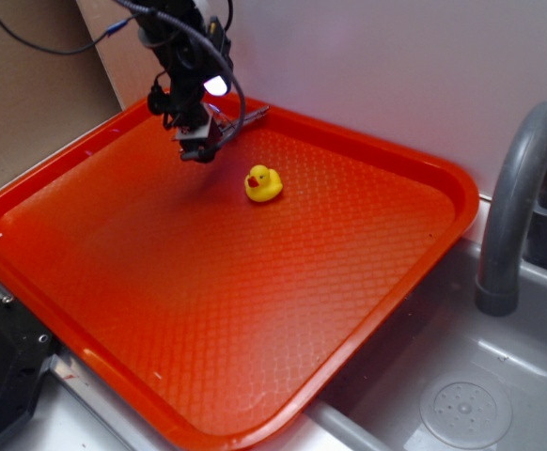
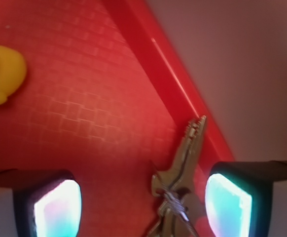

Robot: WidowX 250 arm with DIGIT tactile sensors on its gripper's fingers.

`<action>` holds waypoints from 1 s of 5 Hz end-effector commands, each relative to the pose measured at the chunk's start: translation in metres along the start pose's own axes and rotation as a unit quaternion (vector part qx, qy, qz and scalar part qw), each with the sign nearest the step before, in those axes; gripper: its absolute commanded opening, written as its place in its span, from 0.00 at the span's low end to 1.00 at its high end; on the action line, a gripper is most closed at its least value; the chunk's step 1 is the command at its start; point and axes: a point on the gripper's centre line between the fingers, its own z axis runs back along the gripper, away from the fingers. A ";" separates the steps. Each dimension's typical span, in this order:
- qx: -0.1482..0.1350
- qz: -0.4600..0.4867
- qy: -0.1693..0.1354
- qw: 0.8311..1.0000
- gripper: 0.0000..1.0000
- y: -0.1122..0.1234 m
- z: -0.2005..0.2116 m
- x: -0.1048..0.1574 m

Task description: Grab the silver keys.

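**Keys between spread fingers at the tray's far rim**

The gripper [image 1: 201, 141] hangs over the far corner of the tray [image 1: 367, 310], its fingers [image 2: 52, 207] spread wide apart and pinching nothing. In the wrist view the keys [image 2: 180, 180] lie between the two pads, much nearer the right-hand pad than the left one; whether metal touches that pad cannot be told. From outside, a long stretch of the keys shows past the gripper body.

The keys sit on the tray floor tight against the raised far rim [image 2: 178, 94], so there is little room on that side. Toward the tray's middle the floor is open. The duck [image 1: 263, 183] stands apart from the gripper, toward the tray's centre, and appears at the left edge of the wrist view.

The bunch's long axis runs across toward the rim, not along it. The longest key's tip points away from the gripper and almost meets the rim; the ring end lies low between the pads.

A sink [image 1: 480, 395] and faucet [image 1: 518, 207] sit beside the tray's right edge.
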 end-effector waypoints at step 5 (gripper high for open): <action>0.034 0.058 0.048 0.997 0.00 0.046 -0.015 -0.004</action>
